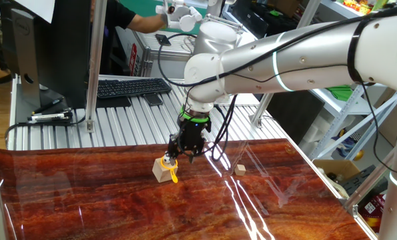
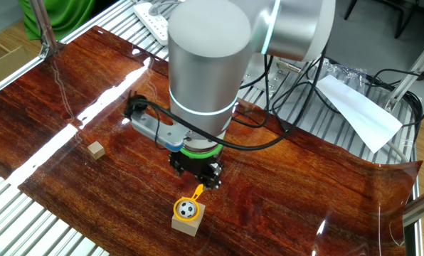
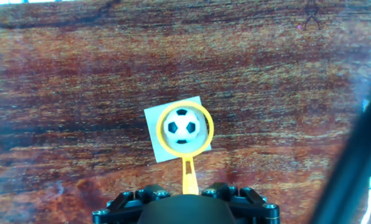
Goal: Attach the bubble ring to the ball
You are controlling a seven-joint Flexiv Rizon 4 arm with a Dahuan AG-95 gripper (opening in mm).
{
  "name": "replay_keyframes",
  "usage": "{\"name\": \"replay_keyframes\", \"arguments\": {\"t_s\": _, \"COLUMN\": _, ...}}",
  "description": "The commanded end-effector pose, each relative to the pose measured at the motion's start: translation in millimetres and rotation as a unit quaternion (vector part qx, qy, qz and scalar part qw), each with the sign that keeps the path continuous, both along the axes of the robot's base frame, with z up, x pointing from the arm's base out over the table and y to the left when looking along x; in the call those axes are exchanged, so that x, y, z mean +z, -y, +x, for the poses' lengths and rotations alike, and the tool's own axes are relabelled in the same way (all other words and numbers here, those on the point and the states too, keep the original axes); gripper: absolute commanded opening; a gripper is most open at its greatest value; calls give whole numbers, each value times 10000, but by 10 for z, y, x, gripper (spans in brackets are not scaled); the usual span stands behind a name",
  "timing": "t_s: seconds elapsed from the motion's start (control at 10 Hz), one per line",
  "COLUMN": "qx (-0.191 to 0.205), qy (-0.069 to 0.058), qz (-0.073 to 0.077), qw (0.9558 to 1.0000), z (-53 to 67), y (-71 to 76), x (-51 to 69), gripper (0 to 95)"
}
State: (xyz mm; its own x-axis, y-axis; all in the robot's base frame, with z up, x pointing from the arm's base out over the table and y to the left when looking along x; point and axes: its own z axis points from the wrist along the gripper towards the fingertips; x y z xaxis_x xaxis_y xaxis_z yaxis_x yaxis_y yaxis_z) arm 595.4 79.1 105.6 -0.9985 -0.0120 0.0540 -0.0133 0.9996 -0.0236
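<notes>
Sitting on top of the light wooden cube [image 2: 186, 220], the ball [image 3: 182, 126] is raised off the table [image 2: 283, 192] and kept from rolling, which is presumably why it is perched there: a thin loop can drop over it and settle against the cube's top face. The bubble ring [image 3: 187, 134] lies that way now; in the hand view its yellow loop runs all around the ball, and its short handle sticks out toward the near edge of that picture, past the cube's edge. The gripper [image 2: 198, 171] points straight down just beside the cube, over the handle end. Its fingers stand partly apart, and in the other fixed view the handle looks free of them, though the tips are too dark to be certain. By my reading the ring is placed. A small tan cube [image 2: 94, 149] sits well apart to the left, unused.
</notes>
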Motion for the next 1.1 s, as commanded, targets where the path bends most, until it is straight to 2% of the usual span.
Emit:
{"name": "replay_keyframes", "arguments": {"t_s": 0.1, "qx": 114, "qy": 16, "qz": -70, "qw": 9999, "z": 49, "y": 77, "x": 22, "gripper": 570}}
{"name": "replay_keyframes", "arguments": {"t_s": 0.3, "qx": 254, "qy": 18, "qz": -106, "qw": 9996, "z": 157, "y": 231, "x": 31, "gripper": 570}}
{"name": "replay_keyframes", "arguments": {"t_s": 0.5, "qx": 369, "qy": 16, "qz": -68, "qw": 9993, "z": 276, "y": 436, "x": 27, "gripper": 570}}
{"name": "replay_keyframes", "arguments": {"t_s": 1.1, "qx": 678, "qy": 28, "qz": -88, "qw": 9977, "z": 425, "y": 785, "x": 25, "gripper": 570}}
